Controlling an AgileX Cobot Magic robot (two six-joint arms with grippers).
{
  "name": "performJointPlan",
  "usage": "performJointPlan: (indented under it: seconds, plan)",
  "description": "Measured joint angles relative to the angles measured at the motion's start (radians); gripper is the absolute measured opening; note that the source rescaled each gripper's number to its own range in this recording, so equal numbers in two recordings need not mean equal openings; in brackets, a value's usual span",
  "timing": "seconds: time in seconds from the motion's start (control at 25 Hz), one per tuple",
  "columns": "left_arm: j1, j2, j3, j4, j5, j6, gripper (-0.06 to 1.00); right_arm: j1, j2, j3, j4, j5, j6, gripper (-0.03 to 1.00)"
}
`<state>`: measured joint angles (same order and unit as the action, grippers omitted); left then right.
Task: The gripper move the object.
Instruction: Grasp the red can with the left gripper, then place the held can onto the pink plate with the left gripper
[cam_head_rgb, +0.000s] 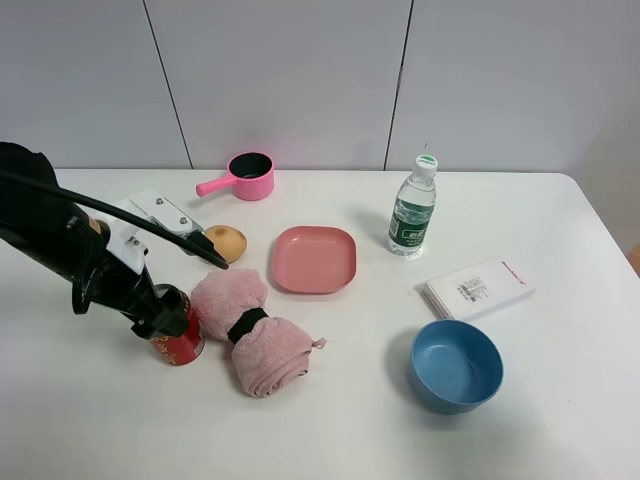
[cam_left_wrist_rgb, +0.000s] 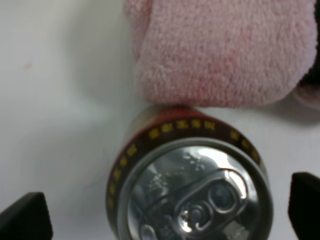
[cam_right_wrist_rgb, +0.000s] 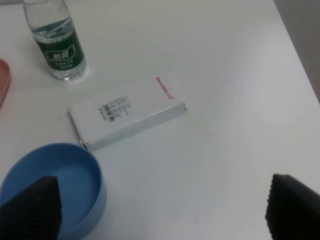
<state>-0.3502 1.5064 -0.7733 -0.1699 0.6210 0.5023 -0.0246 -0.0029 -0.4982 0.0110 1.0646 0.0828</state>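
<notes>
The red can (cam_head_rgb: 178, 346) stands at lower left of the overhead frame, touching the pink towel (cam_head_rgb: 255, 335). My left gripper (cam_head_rgb: 165, 322) straddles it, jaws spread wide, nothing gripped. If I close off-centre it may tip, or a jaw could snag the towel and drag it across the desk (cam_head_rgb: 560, 420).

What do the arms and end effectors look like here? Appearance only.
The left arm is black with chunky links, a thick black cable running along it and a white labelled block near the wrist. The left end effector has two blunt matte-black fingers. The right end effector shows the same black fingertips; its arm is out of view.
</notes>
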Motion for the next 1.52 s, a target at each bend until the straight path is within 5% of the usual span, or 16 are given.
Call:
performJointPlan:
  seconds: [0.68, 0.8, 0.92, 1.2, 1.52]
  plan:
    - [0.0, 0.129, 0.0, -0.007, -0.04, 0.001, 0.84, 0.0, 0.0, 0.0, 0.0, 0.0, 0.0, 1.0]
    - [0.0, 0.136, 0.0, -0.007, -0.041, 0.001, 0.61, 0.0, 0.0, 0.0, 0.0, 0.0, 0.0, 1.0]
    - [0.0, 0.137, 0.0, -0.013, -0.041, 0.001, 0.03, 0.0, 0.0, 0.0, 0.0, 0.0, 0.0, 1.0]
    - [0.0, 0.137, -0.005, -0.012, -0.025, 0.0, 0.01, 0.0, 0.0, 0.0, 0.0, 0.0, 0.0, 1.0]
    - [0.0, 0.063, -0.184, -0.003, 0.265, -0.033, 0.01, 0.0, 0.0, 0.0, 0.0, 0.0, 0.0, 1.0]
